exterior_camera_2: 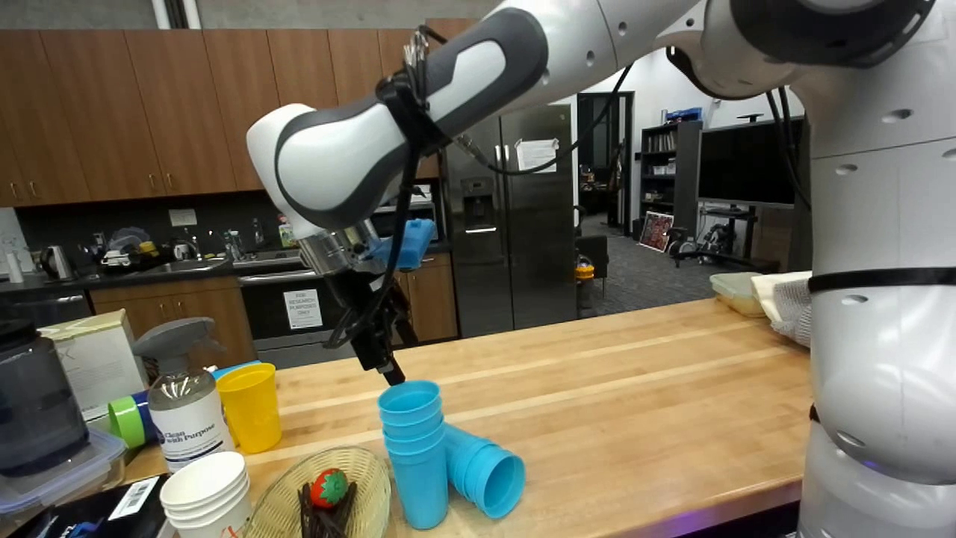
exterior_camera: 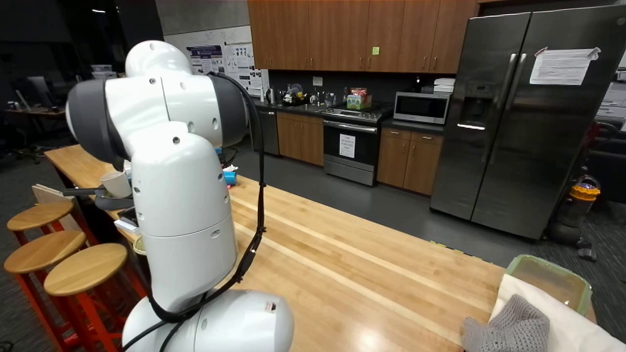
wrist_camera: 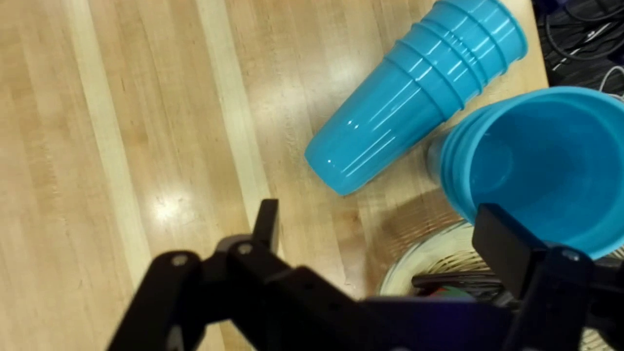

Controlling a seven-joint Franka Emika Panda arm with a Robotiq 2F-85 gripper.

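Observation:
My gripper [wrist_camera: 378, 209] stands open, its fingers wide apart with nothing between them. In an exterior view the gripper [exterior_camera_2: 392, 366] points down, its tip just above the rim of an upright stack of blue cups [exterior_camera_2: 418, 471]. One of its fingers [wrist_camera: 507, 248] overlaps that stack's rim in the wrist view; whether it touches, I cannot tell. A second stack of blue cups [wrist_camera: 385, 122] lies on its side beside the upright one. Below the jaws is a wicker basket [wrist_camera: 401, 267] holding dark sticks and a red-green strawberry [exterior_camera_2: 328, 487]. Elsewhere, the arm hides the gripper.
Left of the basket stand white paper cups [exterior_camera_2: 205, 493], a spray bottle [exterior_camera_2: 187, 426] and a yellow cup [exterior_camera_2: 250, 407]. At the wooden table's far end lie a green-rimmed container [exterior_camera: 552, 278] and a grey cloth [exterior_camera: 513, 327]. Stools [exterior_camera: 85, 269] line one side.

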